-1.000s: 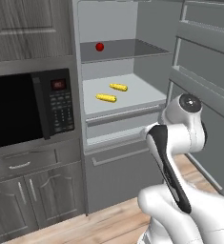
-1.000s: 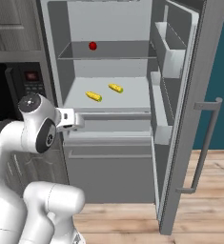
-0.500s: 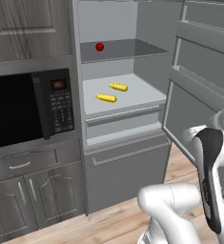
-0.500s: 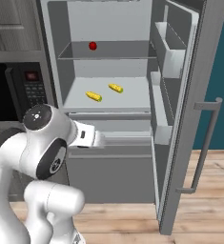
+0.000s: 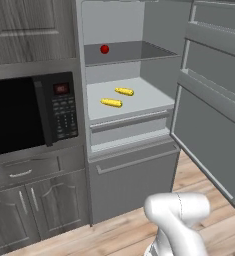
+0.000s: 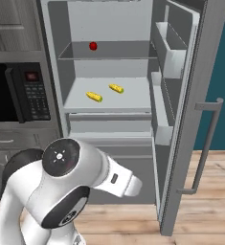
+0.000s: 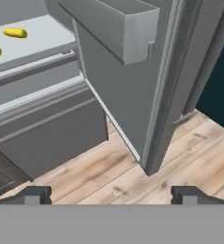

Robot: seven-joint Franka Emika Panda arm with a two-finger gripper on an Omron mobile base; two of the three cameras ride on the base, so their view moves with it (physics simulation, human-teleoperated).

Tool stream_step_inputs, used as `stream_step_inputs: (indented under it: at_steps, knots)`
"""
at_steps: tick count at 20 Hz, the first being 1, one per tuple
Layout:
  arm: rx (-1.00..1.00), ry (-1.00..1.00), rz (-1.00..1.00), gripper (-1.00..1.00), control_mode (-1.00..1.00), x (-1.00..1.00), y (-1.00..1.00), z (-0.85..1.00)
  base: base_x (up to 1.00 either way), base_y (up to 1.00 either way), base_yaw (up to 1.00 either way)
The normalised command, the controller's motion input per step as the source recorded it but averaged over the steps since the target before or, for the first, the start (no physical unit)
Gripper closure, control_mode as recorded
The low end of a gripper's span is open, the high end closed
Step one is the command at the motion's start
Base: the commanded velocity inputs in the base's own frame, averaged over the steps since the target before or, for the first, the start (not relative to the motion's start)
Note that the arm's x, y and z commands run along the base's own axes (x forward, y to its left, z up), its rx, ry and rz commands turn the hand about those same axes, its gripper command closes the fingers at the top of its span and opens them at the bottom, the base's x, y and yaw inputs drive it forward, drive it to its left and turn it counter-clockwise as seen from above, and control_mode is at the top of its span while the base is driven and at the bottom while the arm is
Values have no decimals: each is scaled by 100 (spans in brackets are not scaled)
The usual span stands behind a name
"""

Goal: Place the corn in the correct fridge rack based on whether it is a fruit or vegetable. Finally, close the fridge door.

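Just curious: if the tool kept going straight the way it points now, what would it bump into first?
Probably the open fridge door: its inner face and edge stand ahead of the open tool. Depth is unclear; aimed lower, it could meet the wooden floor instead.

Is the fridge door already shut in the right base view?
No, the fridge door stands swung wide open, with two corn cobs lying on the pale fridge rack.

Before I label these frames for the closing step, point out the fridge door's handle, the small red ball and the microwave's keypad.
fridge door handle (image 6: 207,143), right base view, middle of the vertical bar.
small red ball (image 5: 104,49), left base view, its centre.
microwave keypad (image 5: 65,114), left base view, among the buttons.
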Motion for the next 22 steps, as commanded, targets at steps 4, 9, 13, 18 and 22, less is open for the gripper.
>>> stream_step_inputs:
  at_steps: [4, 9, 13, 18, 22]
  knots:
    - [11, 0, -18, -100, -100, -20, -100, -2, 0, 0, 0]
    - [11, -6, -3, -100, -100, 0, -100, -3, 0, 0, 0]
    - [5, -15, 1, -100, -100, 1, -100, -18, 0, 0, 0]
    - [1, -16, 20, -100, -100, 30, -100, -18, 0, 0, 0]
    - [0, -12, 30, -100, -100, 61, -90, -29, 0, 0, 0]
